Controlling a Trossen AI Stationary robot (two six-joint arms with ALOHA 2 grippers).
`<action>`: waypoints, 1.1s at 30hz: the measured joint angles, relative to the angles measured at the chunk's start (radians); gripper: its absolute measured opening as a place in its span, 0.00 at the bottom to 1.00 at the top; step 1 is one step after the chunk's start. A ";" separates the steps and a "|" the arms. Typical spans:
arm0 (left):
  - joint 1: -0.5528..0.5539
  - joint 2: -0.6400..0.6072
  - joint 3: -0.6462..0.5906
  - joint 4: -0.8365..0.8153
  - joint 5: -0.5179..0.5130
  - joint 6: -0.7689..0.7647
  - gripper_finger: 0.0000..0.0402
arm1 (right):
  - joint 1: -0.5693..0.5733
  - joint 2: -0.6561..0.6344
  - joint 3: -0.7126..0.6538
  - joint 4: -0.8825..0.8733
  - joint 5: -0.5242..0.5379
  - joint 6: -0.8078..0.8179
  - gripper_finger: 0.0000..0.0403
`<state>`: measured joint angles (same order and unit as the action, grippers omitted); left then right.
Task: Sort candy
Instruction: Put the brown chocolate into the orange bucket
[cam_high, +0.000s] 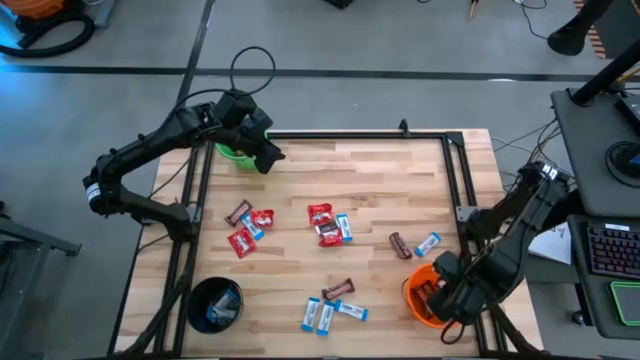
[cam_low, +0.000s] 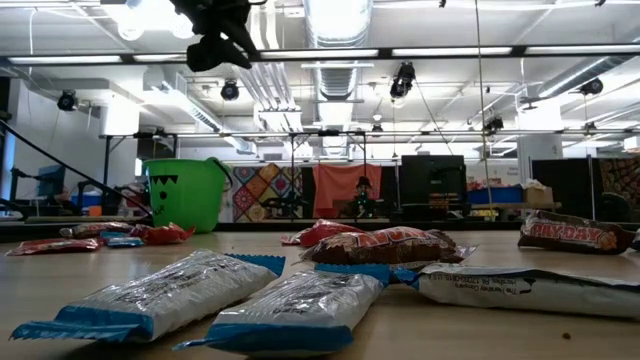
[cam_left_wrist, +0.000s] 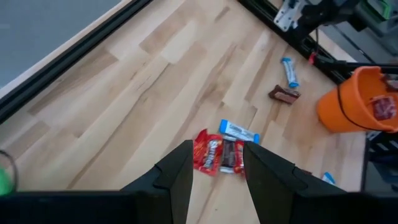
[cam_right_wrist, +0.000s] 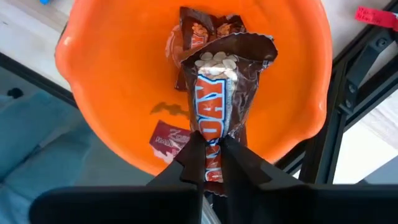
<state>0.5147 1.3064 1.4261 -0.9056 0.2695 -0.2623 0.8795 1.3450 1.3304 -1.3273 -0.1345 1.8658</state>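
Note:
Red, blue-and-white and dark brown candies lie scattered on the wooden table (cam_high: 370, 180), among them a red packet (cam_high: 320, 212) and a brown bar (cam_high: 400, 245). My right gripper (cam_right_wrist: 214, 155) is shut on a dark brown bar (cam_right_wrist: 217, 93) above the orange bucket (cam_high: 412, 300) at the near right. That bucket holds other brown bars (cam_right_wrist: 193, 31). My left gripper (cam_left_wrist: 217, 177) is open and empty, high above the table next to the green bucket (cam_high: 236, 154) at the far left. It also shows in the low view (cam_low: 215, 40). My right gripper pinches the dark brown bar by one end (cam_right_wrist: 210, 163) between its two fingers, from above, pointing down. The bar hangs below the fingers over the orange bucket's inside, its free crimped end (cam_right_wrist: 227, 46) lowest. I cannot tell whether it touches the bars below.
A black bucket (cam_high: 215, 303) with blue-and-white candies stands at the near left. A black metal frame (cam_high: 455, 170) runs along the table's far and side edges. Several blue-and-white packets (cam_high: 320, 316) lie near the front edge. The far middle of the table is bare wood.

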 joint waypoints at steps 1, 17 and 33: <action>-0.005 0.000 0.000 0.000 0.000 -0.004 0.31 | 0.000 0.002 0.000 0.000 0.000 -0.007 0.11; -0.014 0.000 0.000 0.000 -0.041 0.023 0.31 | -0.075 -0.009 -0.003 -0.168 0.062 -0.064 0.38; -0.014 0.000 0.000 -0.044 -0.054 0.158 0.31 | -0.577 -0.011 -0.088 -0.076 0.138 -0.600 0.36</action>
<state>0.5011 1.3064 1.4261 -0.9493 0.2159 -0.1038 0.3030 1.3338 1.2420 -1.4036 0.0032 1.2655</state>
